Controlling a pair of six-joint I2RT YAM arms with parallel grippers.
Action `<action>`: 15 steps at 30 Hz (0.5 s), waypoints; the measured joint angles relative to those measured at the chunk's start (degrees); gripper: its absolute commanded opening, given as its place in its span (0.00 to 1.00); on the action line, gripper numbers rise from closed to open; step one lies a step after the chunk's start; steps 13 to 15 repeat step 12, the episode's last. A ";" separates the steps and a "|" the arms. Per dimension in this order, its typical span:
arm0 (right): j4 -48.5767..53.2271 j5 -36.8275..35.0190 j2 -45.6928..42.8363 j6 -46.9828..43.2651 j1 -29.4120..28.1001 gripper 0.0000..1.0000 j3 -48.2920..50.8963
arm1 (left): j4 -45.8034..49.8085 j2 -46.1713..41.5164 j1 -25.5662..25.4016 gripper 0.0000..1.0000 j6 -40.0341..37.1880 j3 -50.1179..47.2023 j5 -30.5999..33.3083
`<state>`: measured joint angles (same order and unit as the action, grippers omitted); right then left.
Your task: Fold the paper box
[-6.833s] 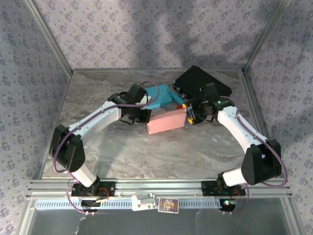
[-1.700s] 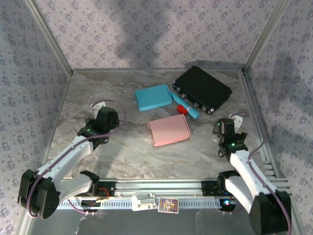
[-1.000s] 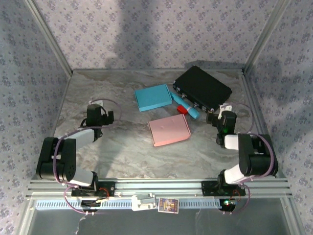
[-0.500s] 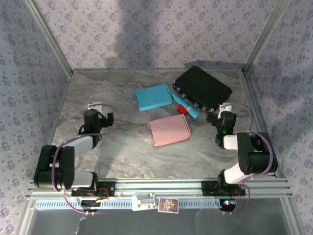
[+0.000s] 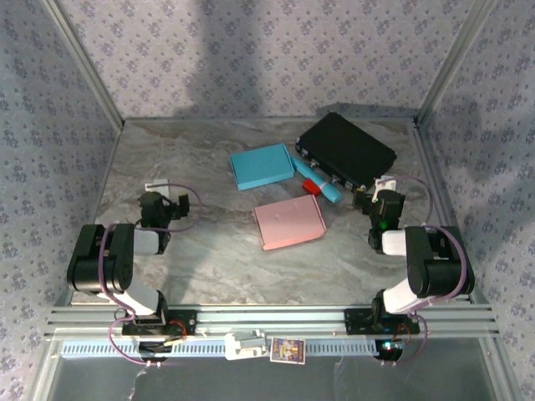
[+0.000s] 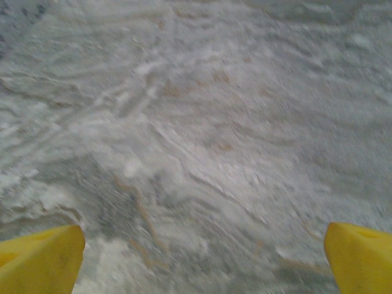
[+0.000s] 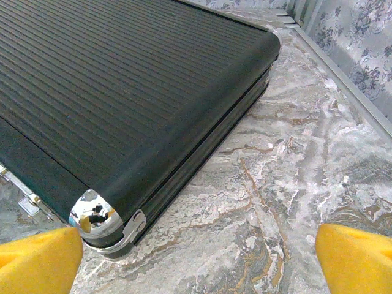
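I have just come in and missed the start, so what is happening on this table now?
Nothing is being handled at this moment. The pink paper box lies flat in the middle of the table, with no arm touching it. Both arms are folded low at the sides. The left arm's fingers are open over bare table; the right arm's fingers are open, facing the black case.

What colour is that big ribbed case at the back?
The case is plain black with fine ribbing, clearest in the right wrist view.
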<state>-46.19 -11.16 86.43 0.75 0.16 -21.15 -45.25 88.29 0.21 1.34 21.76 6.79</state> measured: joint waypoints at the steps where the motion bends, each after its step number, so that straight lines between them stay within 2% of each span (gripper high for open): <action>1: 0.00 0.00 0.02 0.00 0.00 0.99 0.00 | -0.02 0.00 0.57 1.00 0.22 0.50 -0.04; 15: 0.00 -0.04 0.04 0.00 -0.04 0.99 0.00 | -0.39 0.00 0.02 1.00 0.44 0.83 0.07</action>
